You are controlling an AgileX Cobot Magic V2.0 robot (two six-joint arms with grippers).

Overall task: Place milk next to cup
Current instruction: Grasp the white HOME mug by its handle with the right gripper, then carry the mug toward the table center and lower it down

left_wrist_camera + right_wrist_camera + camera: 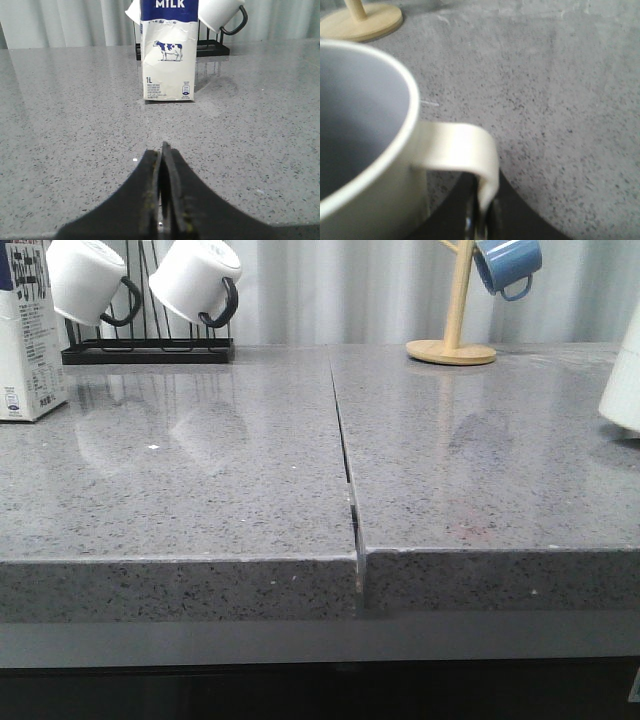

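The milk stands upright at the far left of the grey counter; in the left wrist view the milk faces me with its cow picture, well ahead of my left gripper. That gripper is shut and empty, low over the counter. The cup shows as a white side at the right edge of the front view. In the right wrist view the cup is close up and its white handle sits between the fingers of my right gripper, which is shut on it. Neither gripper shows in the front view.
A black rack with two small white mugs stands at the back left, right behind the milk. A wooden mug tree holds a blue mug at the back right; its base lies beyond the cup. A seam splits the counter.
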